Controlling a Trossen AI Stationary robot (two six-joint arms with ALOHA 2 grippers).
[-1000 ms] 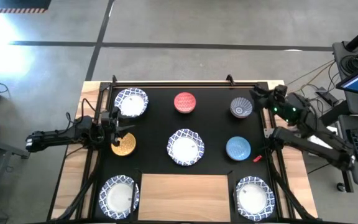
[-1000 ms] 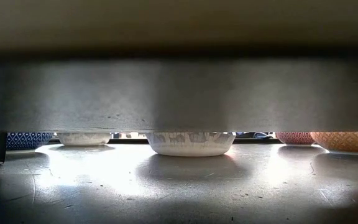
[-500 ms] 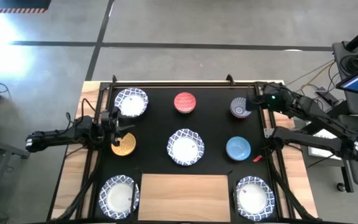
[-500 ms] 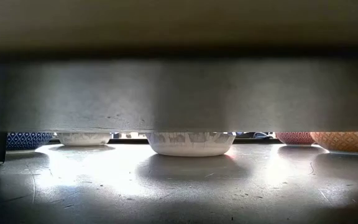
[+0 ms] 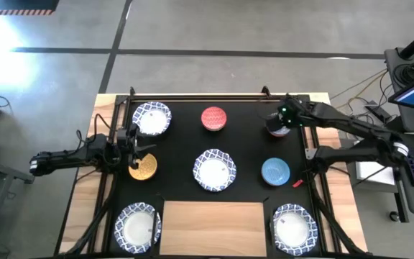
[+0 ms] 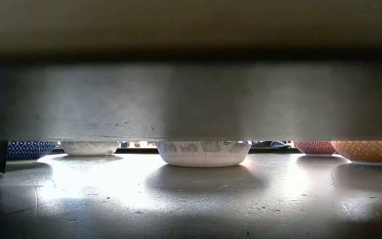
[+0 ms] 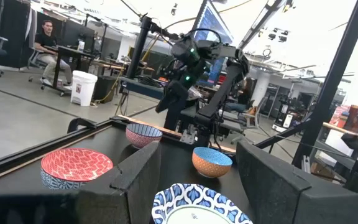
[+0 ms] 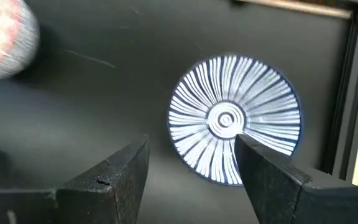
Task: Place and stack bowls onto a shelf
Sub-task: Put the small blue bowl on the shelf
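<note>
The small blue-grey patterned bowl (image 5: 277, 128) (image 8: 235, 121) rests on its base on the black mat near the far right corner. My right gripper (image 5: 282, 117) (image 8: 191, 152) hovers over it, pointing down, open, with the bowl under one finger. My left gripper (image 5: 139, 148) (image 7: 197, 168) waits open at the mat's left side, just beyond the yellow-gold bowl (image 5: 144, 169). The red bowl (image 5: 214, 119), the plain blue bowl (image 5: 275, 171) and several white blue-rimmed bowls, such as the middle one (image 5: 215, 170), sit apart on the mat. The light-wood shelf (image 5: 214, 226) lies at the near edge.
A black frame (image 5: 192, 96) runs round the mat. A small red object (image 5: 297, 183) lies near the blue bowl. White bowls sit on both sides of the shelf (image 5: 138, 226) (image 5: 294, 226). The low view looks under the shelf at bowl bases (image 6: 203, 153). A person sits far off (image 7: 45, 37).
My right arm has swung from the table's right edge toward the left, bringing its gripper out over the blue-grey patterned bowl. No bowl has moved.
</note>
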